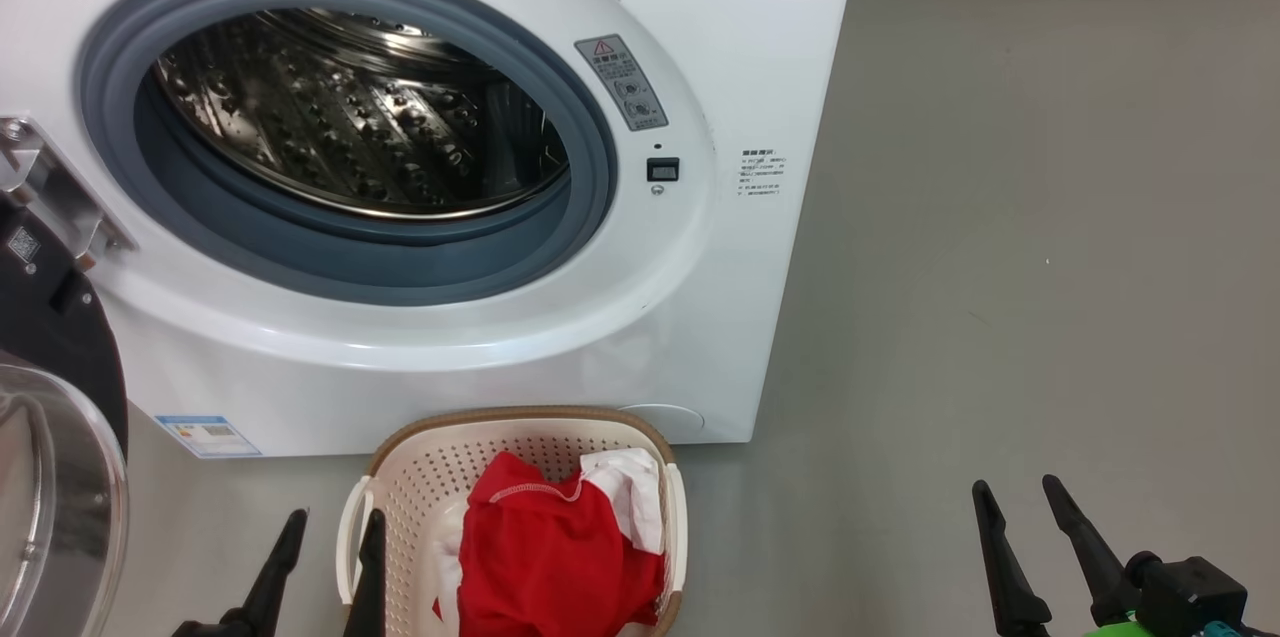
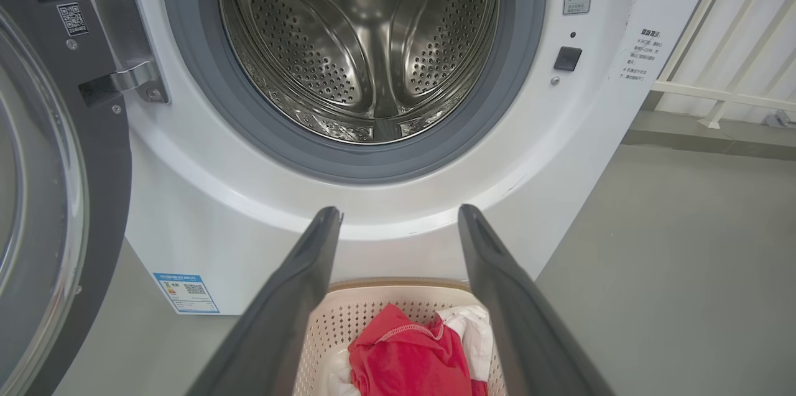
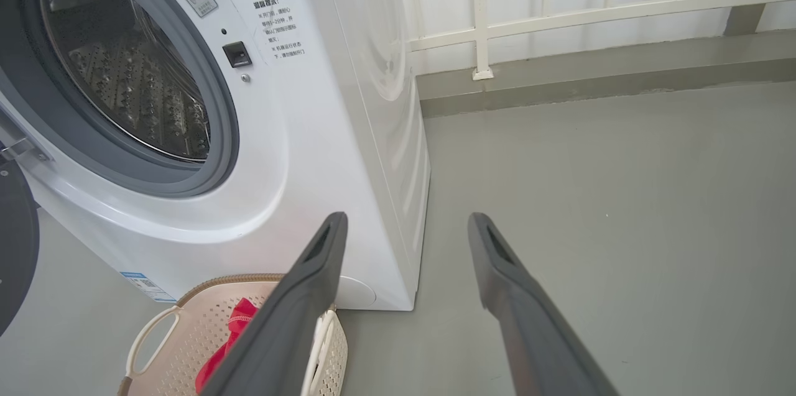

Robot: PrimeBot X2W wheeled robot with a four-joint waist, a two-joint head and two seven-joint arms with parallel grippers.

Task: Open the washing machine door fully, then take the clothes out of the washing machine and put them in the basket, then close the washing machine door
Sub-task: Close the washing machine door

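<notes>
The white washing machine (image 1: pixel 760 37) stands with its door (image 1: pixel 50 397) swung wide open at the left, glass bowl facing out. I see bare steel in the drum (image 1: pixel 340 117) and no fabric in it. On the floor before the machine sits the cream basket (image 1: pixel 410 487) holding the red and white clothes (image 1: pixel 550 557). My left gripper (image 1: pixel 335 522) hangs open over the basket's left rim, nothing between its fingers. Off to the right, over bare floor, my right gripper (image 1: pixel 1020 492) is open and empty too. In the left wrist view the open fingers frame the clothes (image 2: pixel 404 359) below the drum (image 2: pixel 360 41).
Grey floor (image 1: pixel 1050 217) stretches to the right of the machine. A white railing (image 3: pixel 597 10) and a low kerb run along the back wall. The open door (image 2: pixel 56 197) takes up the space left of the machine.
</notes>
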